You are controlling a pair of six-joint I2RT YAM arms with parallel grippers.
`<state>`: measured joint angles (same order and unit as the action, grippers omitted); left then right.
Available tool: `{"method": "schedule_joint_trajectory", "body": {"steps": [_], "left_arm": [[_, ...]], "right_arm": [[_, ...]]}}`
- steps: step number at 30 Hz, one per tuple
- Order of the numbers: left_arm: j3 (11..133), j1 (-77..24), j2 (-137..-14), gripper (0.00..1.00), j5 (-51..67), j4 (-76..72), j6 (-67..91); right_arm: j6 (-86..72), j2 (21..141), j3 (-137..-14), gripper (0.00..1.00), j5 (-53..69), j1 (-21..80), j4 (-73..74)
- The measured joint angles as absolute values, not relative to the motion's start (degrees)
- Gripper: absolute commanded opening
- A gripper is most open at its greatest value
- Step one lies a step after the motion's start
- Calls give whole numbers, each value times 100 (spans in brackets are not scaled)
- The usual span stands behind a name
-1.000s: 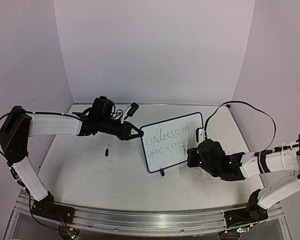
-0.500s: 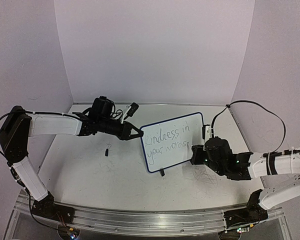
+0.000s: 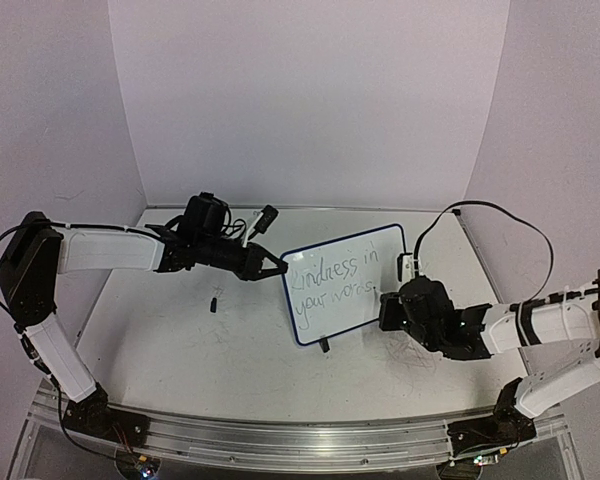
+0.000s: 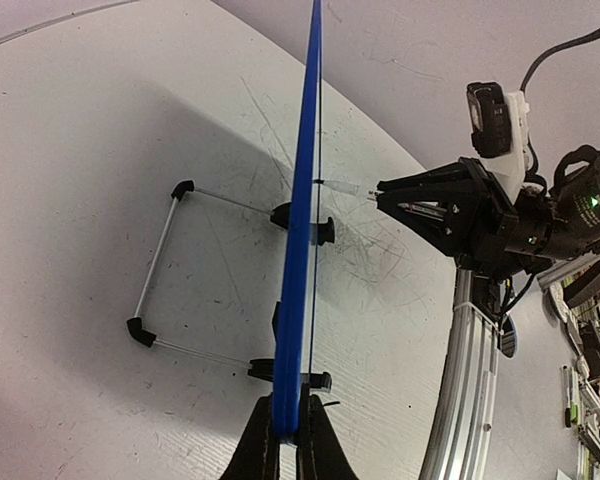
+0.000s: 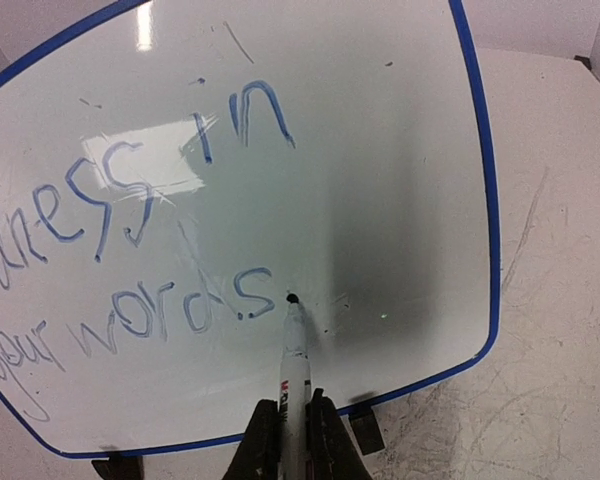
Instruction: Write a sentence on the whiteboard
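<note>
Now dotting the sentence [image 5: 180, 305] on the whiteboard [image 5: 380, 150].
Left gripper [image 4: 288, 425] pinches its edge to steady it — right gripper [image 5: 292, 420] clamps marker [image 5: 294, 350], tip touching.

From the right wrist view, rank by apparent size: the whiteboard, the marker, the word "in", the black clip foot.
1. whiteboard, filling most of the frame
2-3. marker and word "in": look alike, and the marker is nearer the camera, so unranked
4. clip foot

Small white whiteboard [image 5: 400, 150], rounded corners, thin blue frame, propped near-upright on black clip feet, mid-tabletop [image 3: 180, 340]. Across it, the sentence [image 3: 332, 283] in two slanted blue handwritten lines, apparently "Kindness in your words."
</note>
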<state>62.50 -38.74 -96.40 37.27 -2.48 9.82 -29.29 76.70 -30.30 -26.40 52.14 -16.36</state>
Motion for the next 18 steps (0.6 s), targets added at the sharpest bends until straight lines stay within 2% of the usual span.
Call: {"method": "schedule_joint_trajectory", "body": {"steps": [10, 18], "left_arm": [[6248, -3885, -9638, 0, 3730, -242, 941], [6248, -3892, -9636, 0, 3721, -242, 939]], "right_arm": [[-2817, 6487, -3022, 0, -2460, 5199, -1252], [-2537, 6997, -3056, 0, -2086, 5199, -1554]]}}
